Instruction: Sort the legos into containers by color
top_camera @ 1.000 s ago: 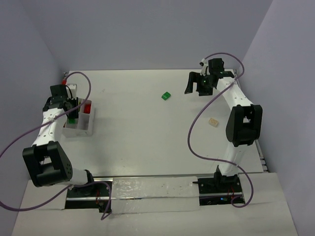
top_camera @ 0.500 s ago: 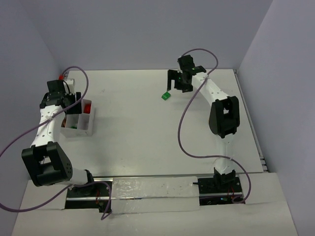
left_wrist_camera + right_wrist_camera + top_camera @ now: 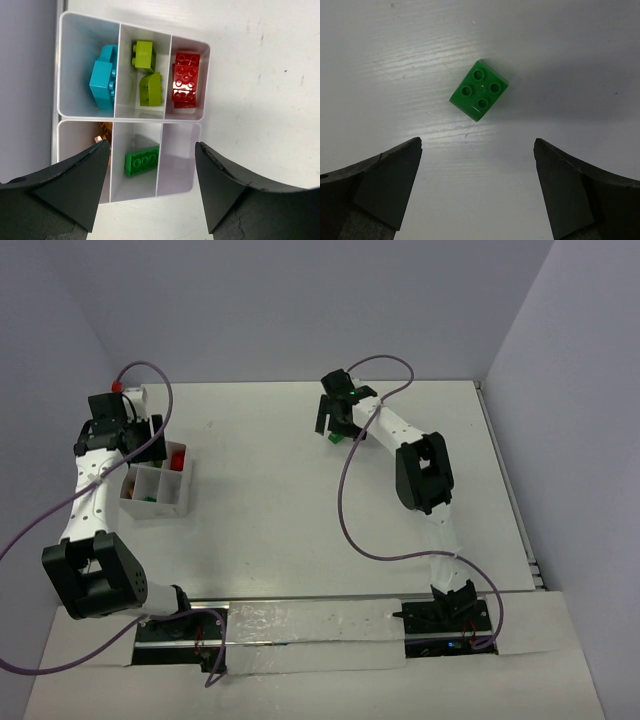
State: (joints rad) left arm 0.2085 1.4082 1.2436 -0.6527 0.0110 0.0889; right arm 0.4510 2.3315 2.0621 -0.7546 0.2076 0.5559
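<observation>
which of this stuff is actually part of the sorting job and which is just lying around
Part of the job: loose green lego on the table; six-compartment box; blue legos, yellow-green legos, red legos and a green lego sorted inside it.
Just lying about: purple cables; shiny strip at the near edge.

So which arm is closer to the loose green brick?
Right. The right arm holds open jaws over the loose green brick; the left arm is far away, above the box.
</observation>
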